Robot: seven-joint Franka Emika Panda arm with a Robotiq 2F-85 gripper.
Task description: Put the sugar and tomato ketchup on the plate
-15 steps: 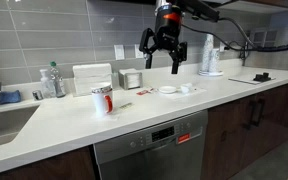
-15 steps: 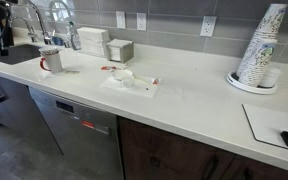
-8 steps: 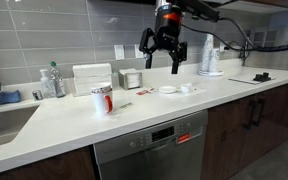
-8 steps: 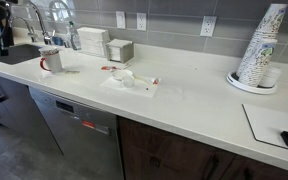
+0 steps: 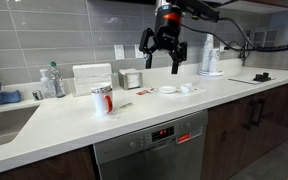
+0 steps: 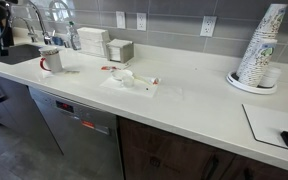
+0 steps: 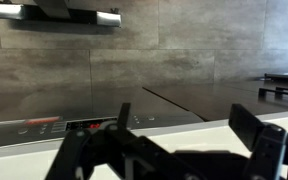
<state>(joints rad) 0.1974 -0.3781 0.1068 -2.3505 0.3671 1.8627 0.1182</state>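
Observation:
My gripper (image 5: 161,66) hangs open and empty well above the white counter, over its front edge, in front of the small round white plate (image 5: 169,90). The plate also shows in an exterior view (image 6: 125,74), on a white mat. A tiny reddish ketchup sachet (image 5: 141,92) lies on the counter just beside the plate, toward the cup; it shows in an exterior view too (image 6: 106,68). A small pale sachet (image 5: 122,104), perhaps the sugar, lies near the cup. In the wrist view the open fingers (image 7: 189,130) frame the counter edge, the dishwasher front and the floor; no task object shows there.
A white cup with a red handle (image 5: 102,99) stands on the counter. A white box-shaped container (image 5: 92,78) and a napkin holder (image 5: 131,79) stand by the tiled wall. A stack of paper cups (image 6: 260,48) stands farther along. A sink (image 5: 4,118) is at one end.

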